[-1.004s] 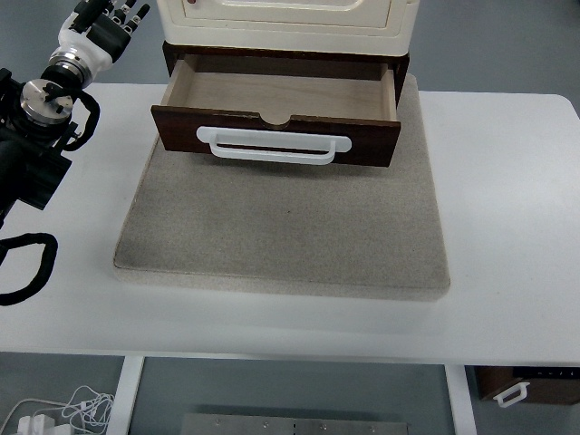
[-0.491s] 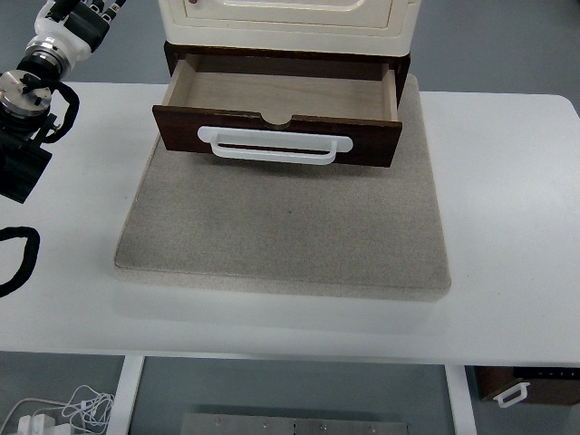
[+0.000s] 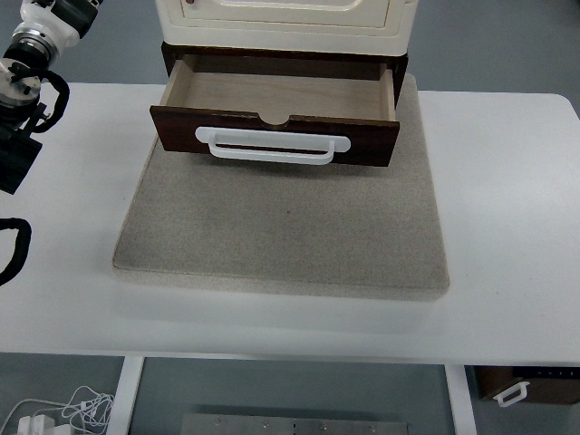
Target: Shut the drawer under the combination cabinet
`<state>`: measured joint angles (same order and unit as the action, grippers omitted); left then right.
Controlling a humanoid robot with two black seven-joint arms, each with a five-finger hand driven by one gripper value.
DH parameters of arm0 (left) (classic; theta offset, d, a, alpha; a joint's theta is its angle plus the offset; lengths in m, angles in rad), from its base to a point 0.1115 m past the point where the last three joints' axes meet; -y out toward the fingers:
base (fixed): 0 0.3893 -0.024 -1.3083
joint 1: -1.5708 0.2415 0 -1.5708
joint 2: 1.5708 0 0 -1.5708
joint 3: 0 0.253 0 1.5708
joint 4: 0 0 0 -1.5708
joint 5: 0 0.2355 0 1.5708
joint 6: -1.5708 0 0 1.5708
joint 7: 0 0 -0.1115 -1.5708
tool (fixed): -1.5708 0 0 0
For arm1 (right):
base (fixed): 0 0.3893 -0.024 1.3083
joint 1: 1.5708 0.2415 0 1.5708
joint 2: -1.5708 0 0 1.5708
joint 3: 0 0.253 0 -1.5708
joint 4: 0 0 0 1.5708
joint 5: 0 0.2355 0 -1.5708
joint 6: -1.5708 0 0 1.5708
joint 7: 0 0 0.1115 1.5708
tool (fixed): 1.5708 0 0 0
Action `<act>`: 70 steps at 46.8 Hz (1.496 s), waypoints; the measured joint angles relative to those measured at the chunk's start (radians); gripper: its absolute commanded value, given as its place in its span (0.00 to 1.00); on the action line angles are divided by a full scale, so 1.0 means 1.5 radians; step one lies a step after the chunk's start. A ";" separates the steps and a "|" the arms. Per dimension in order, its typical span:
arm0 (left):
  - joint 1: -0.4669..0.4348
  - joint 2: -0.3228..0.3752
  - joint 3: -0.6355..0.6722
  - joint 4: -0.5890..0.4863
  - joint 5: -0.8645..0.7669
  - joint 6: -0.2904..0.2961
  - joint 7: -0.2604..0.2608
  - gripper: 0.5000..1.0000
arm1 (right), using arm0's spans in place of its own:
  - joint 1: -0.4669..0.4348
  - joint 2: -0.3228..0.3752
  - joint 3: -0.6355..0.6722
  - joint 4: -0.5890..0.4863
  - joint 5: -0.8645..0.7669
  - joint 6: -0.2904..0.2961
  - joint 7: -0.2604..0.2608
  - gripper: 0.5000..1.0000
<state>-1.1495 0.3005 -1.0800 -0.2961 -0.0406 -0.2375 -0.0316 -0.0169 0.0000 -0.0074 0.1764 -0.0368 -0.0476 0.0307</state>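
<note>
On the grey mat (image 3: 281, 236) at the middle of my white table (image 3: 507, 199) stands the combination cabinet (image 3: 285, 20), cream-coloured, with its upper part cut off by the top edge of the head view. Directly beneath the cream body sits the dark brown drawer (image 3: 276, 136). The drawer is pulled out toward me: its light wooden floor is exposed and holds nothing, and its front panel stands well forward of the cabinet's face, over the rear part of the mat. A white bar handle (image 3: 272, 145) is mounted across the front panel, below a small half-round notch in the panel's top edge.

My left arm (image 3: 25, 72) enters at the upper left corner, over the left end of the table and well apart from the drawer. Only the wrist section and a sliver of my left hand (image 3: 68, 9) are in frame; the fingers are cut off by the top edge, so I cannot tell whether they are spread or curled. Nothing shows in its grasp. A black cable loop (image 3: 14, 249) lies at the left edge, nearer to me than the arm.

My right arm does not appear.

Below the table's near edge, white cables (image 3: 63, 408) lie on the floor at lower left, and a second dark drawer with a white handle (image 3: 521, 388) shows at lower right.
</note>
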 measured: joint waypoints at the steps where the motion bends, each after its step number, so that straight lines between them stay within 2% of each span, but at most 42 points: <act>1: -0.004 0.004 0.000 0.000 0.001 0.000 0.000 0.99 | 0.000 0.000 0.000 0.000 0.000 0.000 0.000 0.90; 25: -0.103 0.115 0.001 -0.083 0.005 0.000 0.001 0.99 | 0.000 0.000 0.000 0.000 0.000 0.000 0.000 0.90; 42: -0.103 0.239 0.004 -0.362 0.009 0.006 0.001 0.99 | 0.000 0.000 0.000 0.000 0.000 0.000 0.000 0.90; 51: -0.108 0.278 0.079 -0.459 0.014 0.006 0.002 0.99 | 0.000 0.000 0.000 0.000 0.000 0.000 0.000 0.90; 59: -0.105 0.289 0.094 -0.555 0.027 0.008 0.001 0.99 | 0.000 0.000 0.000 0.000 0.000 0.000 0.000 0.90; 70: -0.101 0.281 0.133 -0.669 0.094 0.022 0.001 0.99 | 0.000 0.000 0.000 0.000 0.000 0.000 0.000 0.90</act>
<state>-1.3010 0.7215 -0.8798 -1.3001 0.1011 -0.2050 -0.0308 -0.0169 0.0000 -0.0069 0.1764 -0.0368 -0.0476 0.0306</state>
